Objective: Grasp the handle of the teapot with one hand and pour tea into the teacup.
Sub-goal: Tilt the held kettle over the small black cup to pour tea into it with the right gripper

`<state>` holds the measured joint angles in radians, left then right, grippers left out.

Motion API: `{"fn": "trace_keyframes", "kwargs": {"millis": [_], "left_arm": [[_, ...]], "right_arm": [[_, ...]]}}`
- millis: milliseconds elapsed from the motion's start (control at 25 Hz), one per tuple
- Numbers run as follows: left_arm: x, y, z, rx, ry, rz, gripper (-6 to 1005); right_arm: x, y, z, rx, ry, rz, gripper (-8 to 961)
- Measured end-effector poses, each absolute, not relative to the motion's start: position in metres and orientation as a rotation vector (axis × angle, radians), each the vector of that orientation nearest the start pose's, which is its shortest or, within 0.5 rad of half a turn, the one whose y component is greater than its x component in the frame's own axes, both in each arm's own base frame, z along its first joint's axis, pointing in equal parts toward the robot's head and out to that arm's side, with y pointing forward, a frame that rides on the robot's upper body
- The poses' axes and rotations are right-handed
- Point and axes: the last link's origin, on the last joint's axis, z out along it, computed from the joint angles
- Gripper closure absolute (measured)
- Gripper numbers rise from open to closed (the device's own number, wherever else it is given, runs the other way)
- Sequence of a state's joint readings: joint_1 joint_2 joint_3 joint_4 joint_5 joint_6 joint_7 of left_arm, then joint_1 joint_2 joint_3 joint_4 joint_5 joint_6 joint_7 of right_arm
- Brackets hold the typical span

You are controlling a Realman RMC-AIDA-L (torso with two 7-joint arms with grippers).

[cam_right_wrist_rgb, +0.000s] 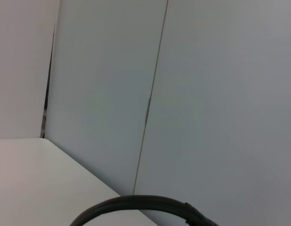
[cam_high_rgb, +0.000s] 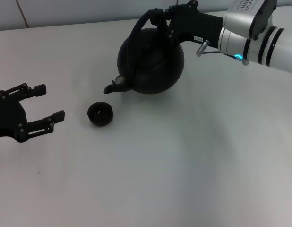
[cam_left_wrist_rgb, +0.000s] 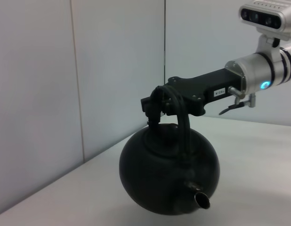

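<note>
The round black teapot [cam_high_rgb: 150,59] is held up above the back middle of the white table, its short spout [cam_high_rgb: 110,88] pointing toward my left side. My right gripper [cam_high_rgb: 161,21] is shut on the top of the arched handle [cam_high_rgb: 139,26]. The left wrist view shows the same grip [cam_left_wrist_rgb: 159,106] on the handle [cam_left_wrist_rgb: 184,129] above the teapot [cam_left_wrist_rgb: 166,172], with the spout [cam_left_wrist_rgb: 200,200] low. The handle's arc shows in the right wrist view [cam_right_wrist_rgb: 136,203]. The tiny dark teacup [cam_high_rgb: 99,114] stands just in front of the spout. My left gripper [cam_high_rgb: 50,101] is open and empty, left of the cup.
The white table [cam_high_rgb: 184,165] stretches wide in front of and right of the teapot. A pale panelled wall [cam_left_wrist_rgb: 89,70] stands behind the table's far edge.
</note>
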<state>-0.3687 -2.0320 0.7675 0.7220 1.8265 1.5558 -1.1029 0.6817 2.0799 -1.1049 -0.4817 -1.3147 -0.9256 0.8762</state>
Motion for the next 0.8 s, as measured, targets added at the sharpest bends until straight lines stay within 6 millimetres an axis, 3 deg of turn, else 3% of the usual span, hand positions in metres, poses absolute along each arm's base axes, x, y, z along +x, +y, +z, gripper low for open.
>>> {"fn": "trace_keyframes", "kwargs": {"millis": [800], "left_arm": [[-0.2967, 0.3028, 0.0267, -2.644, -0.290, -0.605, 210]], "right_arm": [[0.2075, 0.4260, -0.0256, -2.327, 0.147, 0.545, 865]]}}
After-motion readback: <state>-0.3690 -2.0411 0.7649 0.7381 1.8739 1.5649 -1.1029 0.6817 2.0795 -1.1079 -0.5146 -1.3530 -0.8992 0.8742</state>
